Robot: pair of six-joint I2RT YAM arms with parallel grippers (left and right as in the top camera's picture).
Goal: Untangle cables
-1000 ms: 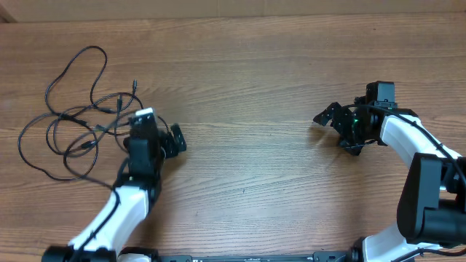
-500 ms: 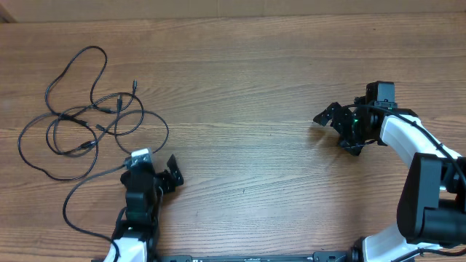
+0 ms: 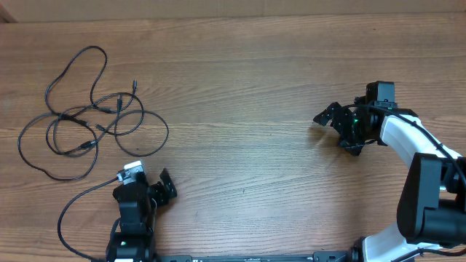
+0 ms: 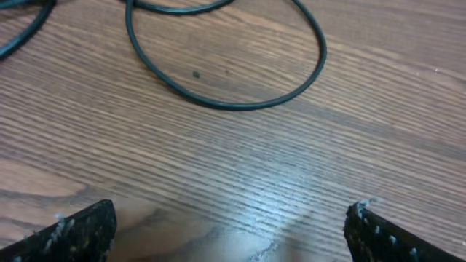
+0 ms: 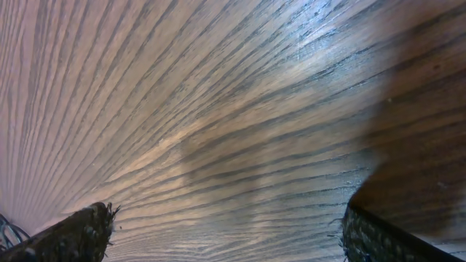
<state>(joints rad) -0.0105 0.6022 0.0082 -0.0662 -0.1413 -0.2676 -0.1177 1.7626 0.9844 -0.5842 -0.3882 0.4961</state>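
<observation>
A wooden table (image 3: 240,87) is seen, with the cables (image 4: 218,105) spread in a loose tangle on its far left part. The left gripper (image 3: 149,179) is held near them, jaws wide apart and empty; the right gripper (image 3: 337,132) is likewise spread, well apart

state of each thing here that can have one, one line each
cables: tangled in loose overlapping loops, lying flat on the table, not held
left gripper: open, empty, apart from the cables
right gripper: open, empty, over bare wood
</observation>
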